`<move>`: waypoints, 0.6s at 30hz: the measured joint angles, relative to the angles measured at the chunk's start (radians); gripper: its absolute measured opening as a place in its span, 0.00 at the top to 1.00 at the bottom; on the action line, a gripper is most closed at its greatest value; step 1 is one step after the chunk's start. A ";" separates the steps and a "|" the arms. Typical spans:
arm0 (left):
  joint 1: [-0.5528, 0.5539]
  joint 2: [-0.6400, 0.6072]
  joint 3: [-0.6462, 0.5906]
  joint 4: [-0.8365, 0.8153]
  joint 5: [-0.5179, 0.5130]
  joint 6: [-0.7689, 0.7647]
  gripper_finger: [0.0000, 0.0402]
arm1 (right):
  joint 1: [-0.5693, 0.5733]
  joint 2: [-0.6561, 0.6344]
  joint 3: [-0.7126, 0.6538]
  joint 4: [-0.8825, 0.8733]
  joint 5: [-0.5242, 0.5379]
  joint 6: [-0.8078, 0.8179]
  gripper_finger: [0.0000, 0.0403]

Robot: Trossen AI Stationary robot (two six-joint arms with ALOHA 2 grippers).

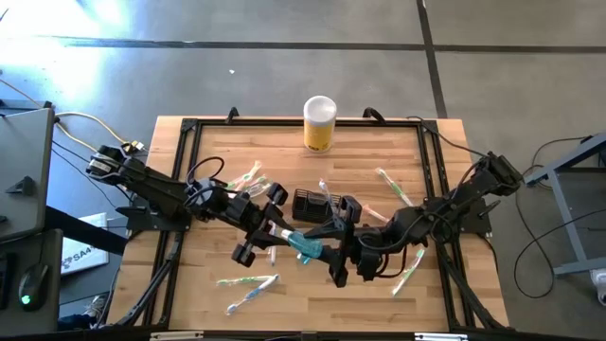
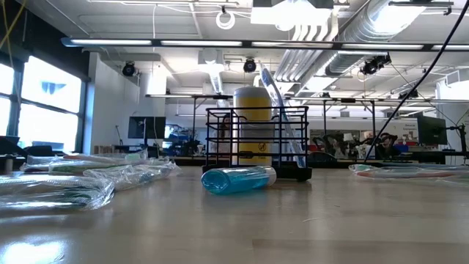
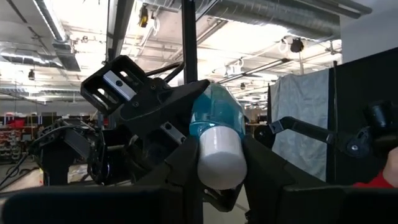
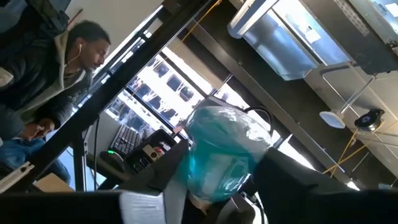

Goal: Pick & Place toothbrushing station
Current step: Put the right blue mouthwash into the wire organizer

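Note:
A blue-green bottle with a white cap lies level between my two grippers near the table's middle. My left gripper is shut on its cap end and my right gripper is opening at its blue end. The black wire-mesh caddy stands on the table just beyond them, and a wrapped toothbrush leans inside it. In the low view a second blue-green bottle shows on its side on the table in front of the caddy, and no gripper shows there. My left gripper pinches the bottle's white cap end between its two fingers, coming level from the table's left, along the bottle. My right gripper is letting go of the bottle's blue bottom end between its two fingers, coming level from the table's right. The bottle lies level between them.
A yellow cylinder with a white lid stands at the table's far edge. Wrapped toothbrushes lie scattered: far left, near left, far right, near right. A person shows beyond the table.

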 joint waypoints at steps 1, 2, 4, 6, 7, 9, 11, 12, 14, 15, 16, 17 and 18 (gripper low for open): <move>0.000 0.000 0.000 0.000 0.000 0.000 0.78 | 0.000 0.000 0.000 -0.001 0.000 0.004 0.58; 0.000 0.000 0.000 -0.002 -0.002 0.005 0.78 | 0.000 0.000 0.000 -0.001 0.004 0.005 0.57; 0.001 0.002 0.000 -0.013 -0.016 0.019 0.78 | -0.001 0.002 0.000 -0.013 0.038 0.004 0.54; 0.002 0.004 0.000 -0.021 -0.017 0.019 0.78 | -0.004 0.006 -0.002 -0.023 0.067 0.005 0.51; 0.003 0.004 0.000 -0.020 -0.020 0.019 0.78 | -0.004 0.006 -0.002 -0.021 0.078 0.005 0.50; 0.003 0.003 0.000 -0.016 -0.022 0.019 0.78 | -0.003 0.005 -0.002 -0.015 0.101 0.006 0.49; 0.002 0.003 0.000 -0.020 -0.018 0.019 0.78 | -0.002 0.005 -0.002 -0.017 0.103 0.006 0.48; 0.002 0.003 0.000 -0.020 -0.018 0.019 0.78 | -0.002 0.005 -0.002 -0.016 0.103 0.006 0.48; 0.002 0.003 0.000 -0.018 -0.019 0.019 0.78 | 0.000 0.005 -0.002 -0.014 0.113 0.007 0.48; 0.002 0.002 0.000 -0.020 -0.020 0.019 0.78 | 0.007 0.005 -0.002 -0.013 0.130 0.007 0.48; 0.002 -0.001 0.000 -0.027 -0.021 0.019 0.78 | 0.015 0.005 -0.002 -0.015 0.154 0.007 0.48; 0.002 -0.007 0.000 -0.039 -0.021 0.020 0.78 | 0.025 0.005 -0.002 -0.016 0.185 0.005 0.48; 0.002 -0.016 0.000 -0.049 -0.018 0.020 0.78 | 0.037 0.005 -0.002 -0.019 0.225 -0.004 0.48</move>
